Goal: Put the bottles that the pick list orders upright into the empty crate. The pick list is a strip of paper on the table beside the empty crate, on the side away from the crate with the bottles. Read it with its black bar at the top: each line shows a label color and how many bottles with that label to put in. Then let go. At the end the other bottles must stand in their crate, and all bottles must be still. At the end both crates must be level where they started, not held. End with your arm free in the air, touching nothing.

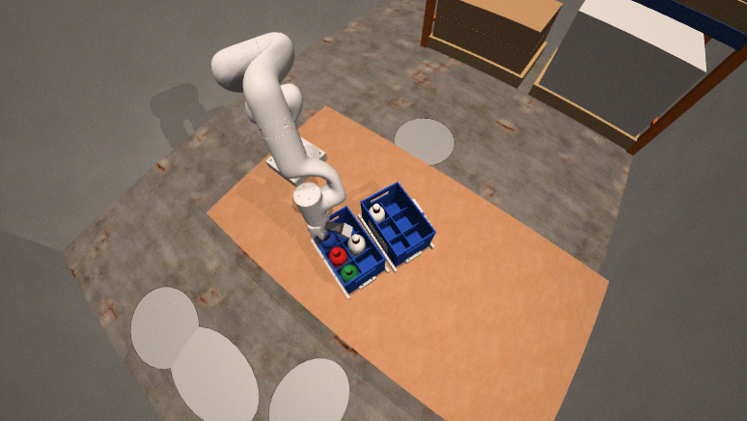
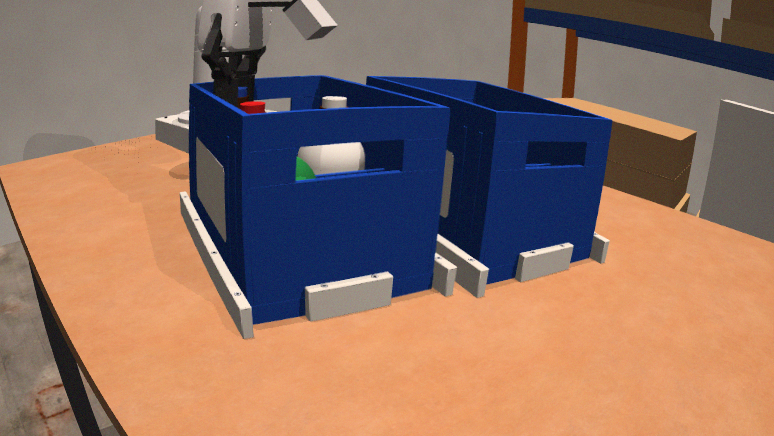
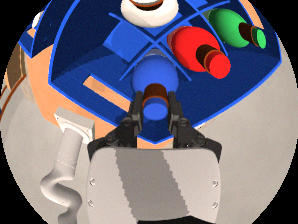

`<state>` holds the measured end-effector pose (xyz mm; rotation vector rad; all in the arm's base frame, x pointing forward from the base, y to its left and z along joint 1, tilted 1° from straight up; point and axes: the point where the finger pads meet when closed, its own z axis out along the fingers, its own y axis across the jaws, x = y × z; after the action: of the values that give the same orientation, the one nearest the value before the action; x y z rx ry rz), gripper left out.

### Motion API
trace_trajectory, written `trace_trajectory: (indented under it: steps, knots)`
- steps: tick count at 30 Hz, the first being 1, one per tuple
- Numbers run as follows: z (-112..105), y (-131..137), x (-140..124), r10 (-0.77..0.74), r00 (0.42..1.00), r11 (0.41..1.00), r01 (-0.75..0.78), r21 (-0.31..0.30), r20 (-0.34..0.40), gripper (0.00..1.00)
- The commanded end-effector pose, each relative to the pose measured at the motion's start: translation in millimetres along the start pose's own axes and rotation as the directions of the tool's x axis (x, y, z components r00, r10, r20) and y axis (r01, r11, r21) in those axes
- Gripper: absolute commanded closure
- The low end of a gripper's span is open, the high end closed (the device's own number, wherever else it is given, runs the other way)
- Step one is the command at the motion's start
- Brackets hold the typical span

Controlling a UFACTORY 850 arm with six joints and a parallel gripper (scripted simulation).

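The left blue crate (image 1: 347, 250) holds a blue bottle (image 1: 328, 239), a red bottle (image 1: 338, 255), a green bottle (image 1: 348, 271) and a white bottle (image 1: 356, 243), all upright. My gripper (image 3: 155, 99) reaches down into this crate's back corner and is shut on the neck of the blue bottle (image 3: 154, 83), which stands in its cell. The red bottle (image 3: 196, 48), the green bottle (image 3: 233, 26) and the white bottle (image 3: 149, 4) stand beyond it. The right crate (image 1: 398, 223) holds one white bottle (image 1: 377, 211) in a back cell. I cannot make out the pick list.
Grey stop rails (image 2: 346, 295) frame both crates on the orange table. The two crates (image 2: 519, 162) stand side by side with a narrow gap. Shelving with boxes (image 1: 491, 31) stands far behind. The arm's base (image 1: 295, 159) is at the table's back edge.
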<state>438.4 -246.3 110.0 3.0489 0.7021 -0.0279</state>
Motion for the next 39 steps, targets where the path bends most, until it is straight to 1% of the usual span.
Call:
trace_trajectory:
  steps: [1,5,7,22,24,39]
  knots:
    - [-8,1,1,0.000,1.000,1.000,0.000,-0.002,-0.001,1.00]
    - [-14,1,1,0.000,1.000,1.000,0.000,-0.002,-0.001,1.00]
    - [-14,1,1,0.000,1.000,1.000,0.000,-0.002,-0.001,1.00]
    - [-39,1,1,0.000,1.000,1.000,0.000,-0.002,-0.001,1.00]
    - [-39,1,1,0.000,1.000,1.000,0.000,-0.002,-0.001,1.00]
    - [-64,1,1,0.000,1.000,1.000,0.000,-0.002,-0.001,1.00]
